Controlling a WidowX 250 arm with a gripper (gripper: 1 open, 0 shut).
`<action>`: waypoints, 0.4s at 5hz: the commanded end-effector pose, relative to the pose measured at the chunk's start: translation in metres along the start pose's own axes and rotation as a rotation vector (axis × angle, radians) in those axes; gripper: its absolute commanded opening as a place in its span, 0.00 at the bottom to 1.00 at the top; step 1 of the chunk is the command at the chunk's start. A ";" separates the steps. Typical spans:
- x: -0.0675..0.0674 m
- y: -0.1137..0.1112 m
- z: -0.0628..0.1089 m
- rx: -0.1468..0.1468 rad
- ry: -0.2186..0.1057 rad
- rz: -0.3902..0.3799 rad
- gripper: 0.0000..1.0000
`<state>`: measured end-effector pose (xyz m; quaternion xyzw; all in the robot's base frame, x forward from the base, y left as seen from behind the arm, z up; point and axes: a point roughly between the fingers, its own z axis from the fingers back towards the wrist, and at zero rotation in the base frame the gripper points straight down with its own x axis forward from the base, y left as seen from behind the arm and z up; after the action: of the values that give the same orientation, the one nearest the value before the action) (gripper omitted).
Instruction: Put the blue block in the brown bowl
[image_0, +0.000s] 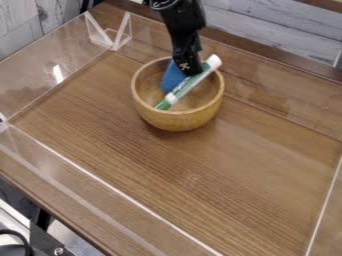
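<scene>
Blue block down inside the brown bowl, by the far wall, next to the green-and-white tube. Gripper still holding the block. Block's long side slanting toward the bowl's middle.

We see the bowl sitting on the table, a bit behind the middle. A clear wall runs around the table on the left and front. Inside the bowl lies a tube, leaning from the bowl's floor up over the back right rim. The block is in the bowl too, at the back, just left of the tube. The gripper still holds the block.
</scene>
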<state>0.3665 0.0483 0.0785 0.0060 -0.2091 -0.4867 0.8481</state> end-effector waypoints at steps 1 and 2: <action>0.010 0.008 0.013 0.053 -0.023 -0.015 1.00; 0.008 0.007 0.008 0.050 -0.022 -0.011 1.00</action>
<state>0.3679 0.0485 0.0774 0.0108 -0.2157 -0.4835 0.8483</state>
